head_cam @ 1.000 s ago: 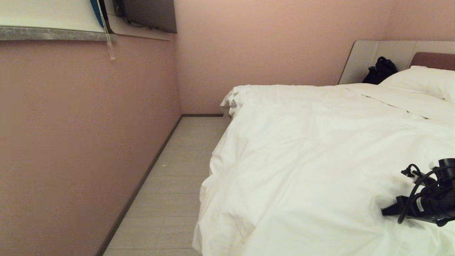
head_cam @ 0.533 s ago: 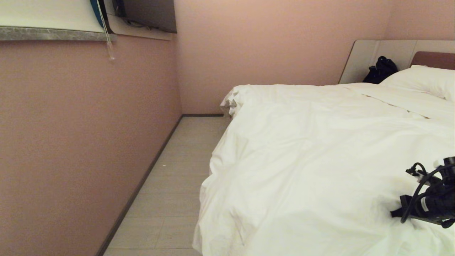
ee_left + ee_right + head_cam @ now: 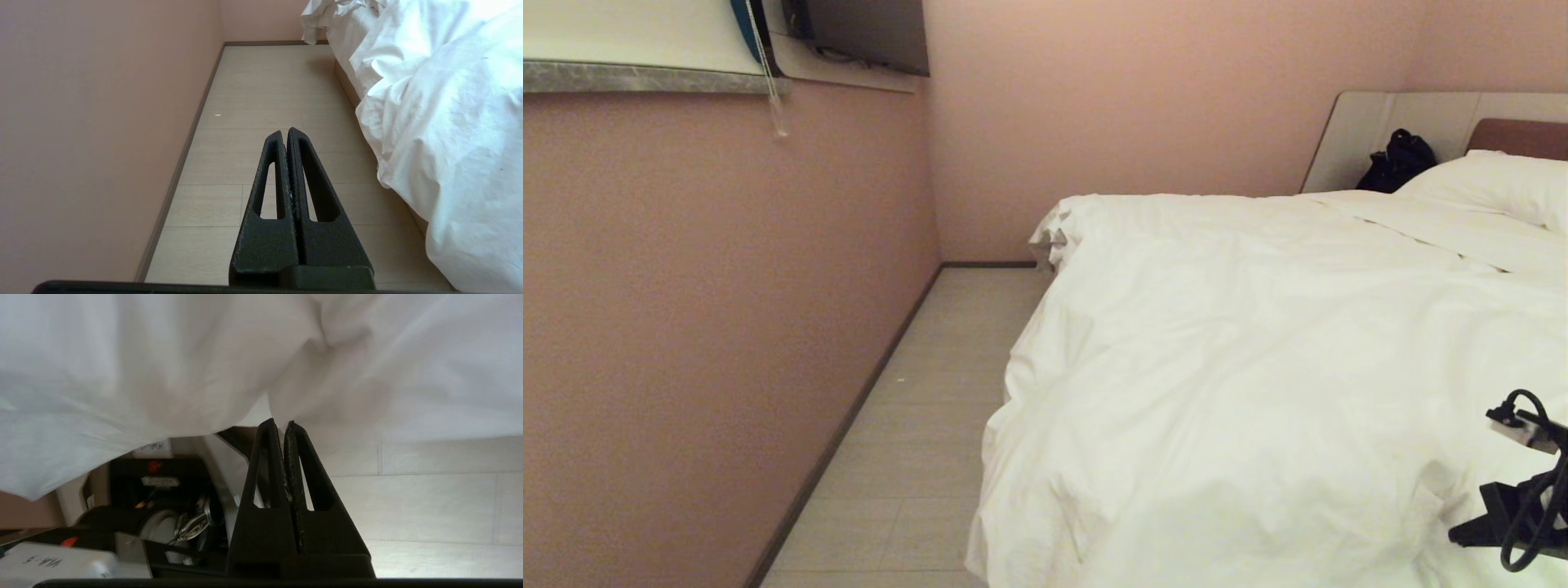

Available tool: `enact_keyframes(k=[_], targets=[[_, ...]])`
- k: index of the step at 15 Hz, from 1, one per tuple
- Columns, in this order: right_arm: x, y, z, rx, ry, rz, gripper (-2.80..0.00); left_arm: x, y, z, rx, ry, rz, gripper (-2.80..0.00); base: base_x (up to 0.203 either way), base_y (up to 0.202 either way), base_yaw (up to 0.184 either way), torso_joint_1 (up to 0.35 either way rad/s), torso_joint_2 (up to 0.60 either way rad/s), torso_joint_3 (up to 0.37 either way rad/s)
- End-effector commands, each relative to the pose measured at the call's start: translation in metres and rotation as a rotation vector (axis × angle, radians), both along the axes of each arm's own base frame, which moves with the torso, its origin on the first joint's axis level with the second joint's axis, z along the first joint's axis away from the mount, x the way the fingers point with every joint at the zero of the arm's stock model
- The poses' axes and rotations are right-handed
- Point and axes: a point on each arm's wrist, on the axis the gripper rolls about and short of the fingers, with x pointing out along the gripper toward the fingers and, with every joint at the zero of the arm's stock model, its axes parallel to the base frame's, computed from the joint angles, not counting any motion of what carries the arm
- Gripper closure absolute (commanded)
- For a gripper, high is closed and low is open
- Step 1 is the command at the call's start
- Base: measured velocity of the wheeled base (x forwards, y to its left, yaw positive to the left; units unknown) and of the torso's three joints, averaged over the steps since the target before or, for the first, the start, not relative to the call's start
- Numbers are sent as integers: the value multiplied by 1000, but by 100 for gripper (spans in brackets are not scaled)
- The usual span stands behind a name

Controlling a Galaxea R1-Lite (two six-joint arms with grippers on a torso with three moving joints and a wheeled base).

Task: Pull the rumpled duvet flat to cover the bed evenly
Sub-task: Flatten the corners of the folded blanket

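**Duvet spread over the bed, right gripper at its near edge**

We see the duvet point(image 3: 1258, 367), white and wrinkled, lying across the bed point(image 3: 347, 83) and hanging over its left side toward the floor point(image 3: 915, 457). Its far corner is bunched near the wall. A white pillow point(image 3: 1494, 184) rests at the headboard point(image 3: 1519, 135), with a dark bag point(image 3: 1398, 159) beside it. Our right gripper point(image 3: 282, 426) sits at the duvet's near edge, its fingers pressed together just below a hanging fold; we cannot tell whether any cloth is pinched between them. Our left gripper point(image 3: 284, 132) hangs over the floor beside the bed, fingers closed on nothing, clear of the duvet.
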Motion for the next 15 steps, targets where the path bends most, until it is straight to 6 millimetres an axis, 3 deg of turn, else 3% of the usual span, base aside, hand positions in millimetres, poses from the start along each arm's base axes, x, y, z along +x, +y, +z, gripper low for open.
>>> enact_keyframes(k=[1, 6, 9, 13, 15], targets=[[-27, 11, 7, 18, 74, 9, 0, 0, 0, 0, -1, 0, 0, 0, 0, 0, 0, 0, 0, 0], [-29, 11, 5, 18, 98, 8, 0, 0, 0, 0, -1, 0, 0, 0, 0, 0, 0, 0, 0, 0], [-26, 13, 20, 11, 17, 23, 0, 0, 0, 0, -1, 0, 0, 0, 0, 0, 0, 0, 0, 0], [4, 19, 59, 40, -137, 39, 0, 0, 0, 0, -1, 0, 0, 0, 0, 0, 0, 0, 0, 0], [35, 23, 64, 75, -131, 0, 0, 0, 0, 0, -1, 0, 0, 0, 0, 0, 0, 0, 0, 0]])
